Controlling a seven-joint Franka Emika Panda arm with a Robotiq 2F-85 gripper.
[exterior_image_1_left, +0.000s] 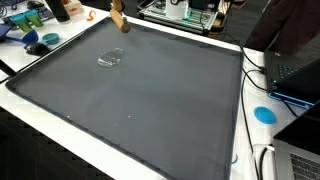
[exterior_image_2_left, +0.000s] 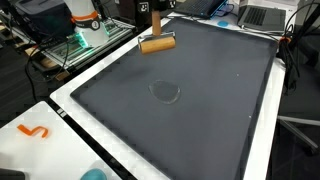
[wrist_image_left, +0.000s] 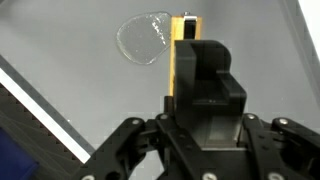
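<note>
Wooden roller (exterior_image_2_left: 157, 43) clamped in hand (exterior_image_2_left: 156, 35)
Held high above grey mat (exterior_image_2_left: 225, 115) on table (exterior_image_2_left: 62, 112), clear round object (exterior_image_2_left: 165, 92) lying below, well apart from hand.

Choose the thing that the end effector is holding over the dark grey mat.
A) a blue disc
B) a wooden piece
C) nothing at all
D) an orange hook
B: in an exterior view the end effector grips a light brown wooden piece, and the wrist view shows that same piece clamped between its fingers, near a clear object lying on the mat.
</note>
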